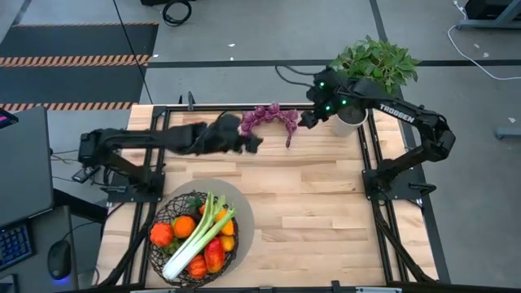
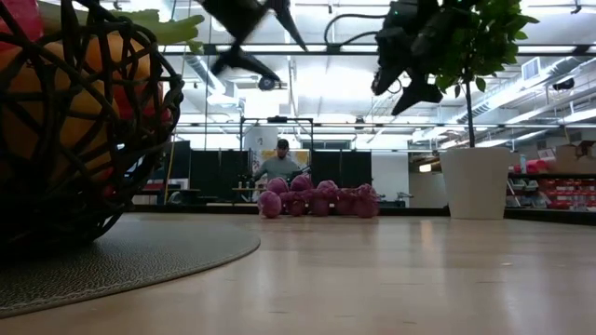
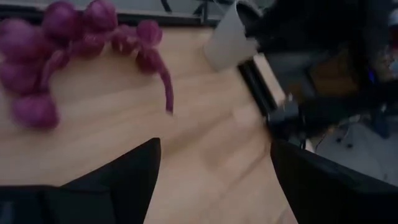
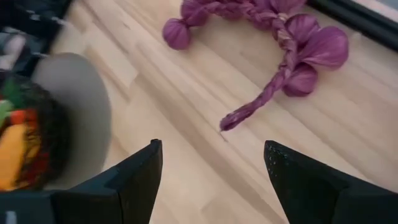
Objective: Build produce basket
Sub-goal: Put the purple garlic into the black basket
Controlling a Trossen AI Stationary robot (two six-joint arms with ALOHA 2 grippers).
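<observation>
A bunch of purple onions with a braided stem lies on the table near its far edge; it also shows in the low view. The dark wire basket stands on a grey round mat at the near left and holds celery, oranges and peppers. My left gripper is open and empty in the air just left of the bunch. My right gripper is open and empty in the air just right of it, above the stem end.
A white pot with a leafy green plant stands at the far right corner, right behind my right gripper. Black frame rails run along the table's edges. A person shows in the room behind the table.
</observation>
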